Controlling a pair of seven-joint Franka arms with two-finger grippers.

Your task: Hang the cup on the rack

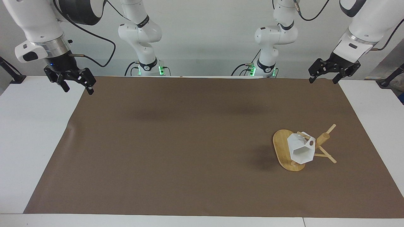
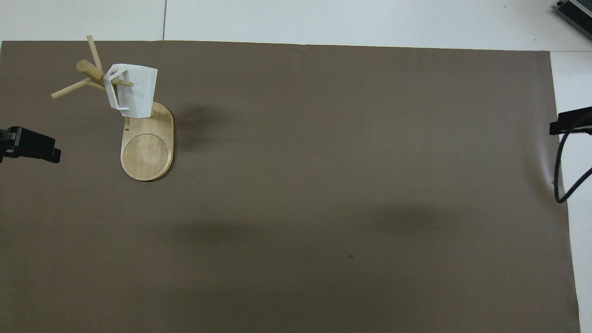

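Observation:
The white faceted cup (image 1: 301,149) hangs by its handle on a peg of the bamboo rack (image 1: 281,147), which stands on the brown mat toward the left arm's end of the table. In the overhead view the cup (image 2: 135,90) hangs over the oval base of the rack (image 2: 147,155). My left gripper (image 1: 323,80) is open and empty, up in the air over the middle of the mat's left-arm end, well apart from the rack. My right gripper (image 1: 78,90) is open and empty by the middle of the mat's right-arm end. Only a part of each shows in the overhead view, the left gripper (image 2: 32,145) and the right gripper (image 2: 570,122).
A brown mat (image 1: 189,142) covers most of the white table (image 1: 31,132). Two more white arms stand at the back between mine. A black cable (image 2: 558,175) hangs from the right arm over the mat's edge.

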